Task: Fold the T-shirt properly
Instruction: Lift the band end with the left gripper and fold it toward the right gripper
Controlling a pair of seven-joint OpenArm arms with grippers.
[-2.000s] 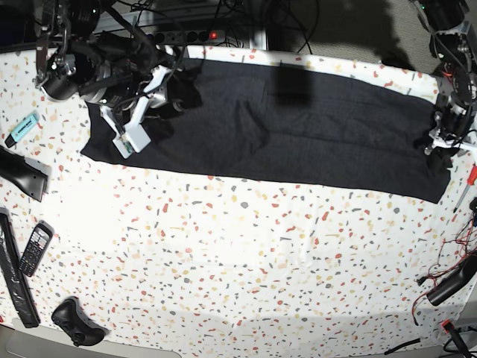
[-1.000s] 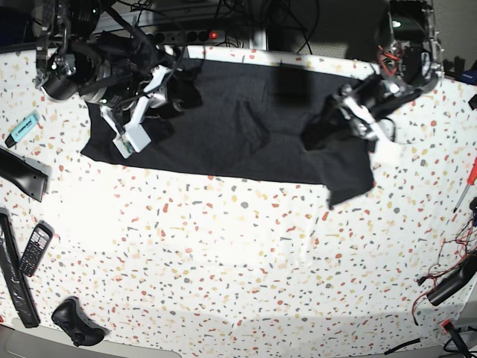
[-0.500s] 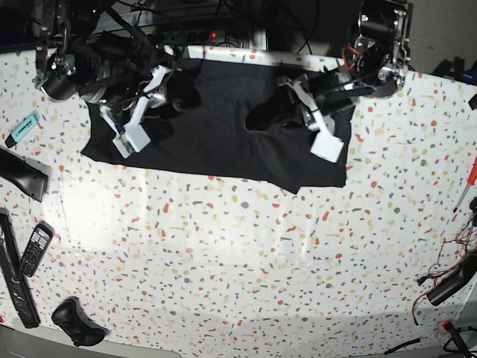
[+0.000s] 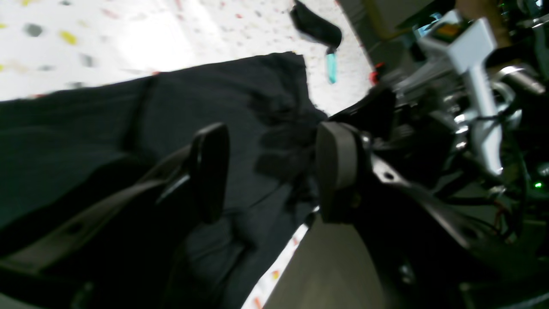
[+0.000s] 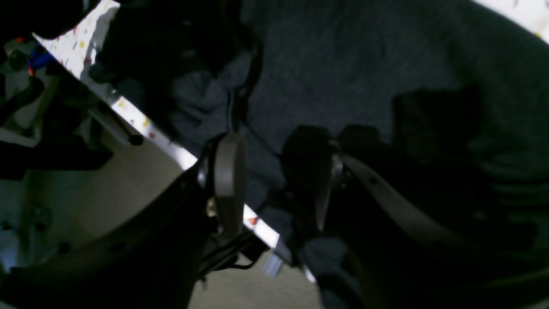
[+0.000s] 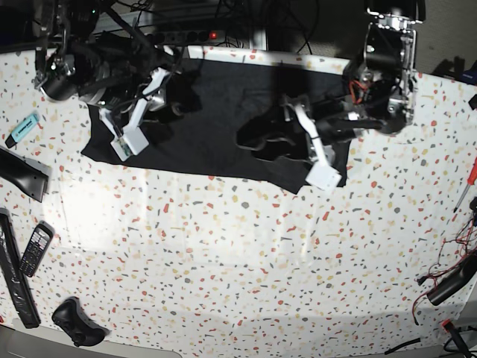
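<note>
The black T-shirt (image 6: 209, 127) lies along the table's far edge, its right end folded over to about the middle. My left gripper (image 6: 253, 139) hovers over that folded part. In the left wrist view the left gripper (image 4: 272, 171) is open, its two pads wide apart with only the T-shirt (image 4: 85, 141) beneath. My right gripper (image 6: 177, 104) sits at the shirt's far left end by the table's edge. In the right wrist view the right gripper (image 5: 274, 180) has its pads apart over a bunched bit of the T-shirt (image 5: 343, 64). No print shows.
A teal marker (image 6: 22, 127), black bars (image 6: 16, 283), a phone (image 6: 35, 248) and a black controller (image 6: 74, 322) lie along the left side. A red screwdriver (image 6: 466, 183) and cables (image 6: 451, 280) sit at the right edge. A power strip (image 6: 179, 35) runs behind the table.
My left arm carried the shirt's right end leftward across the table, laid it over the middle, then opened and let it go. The right arm stayed still.
</note>
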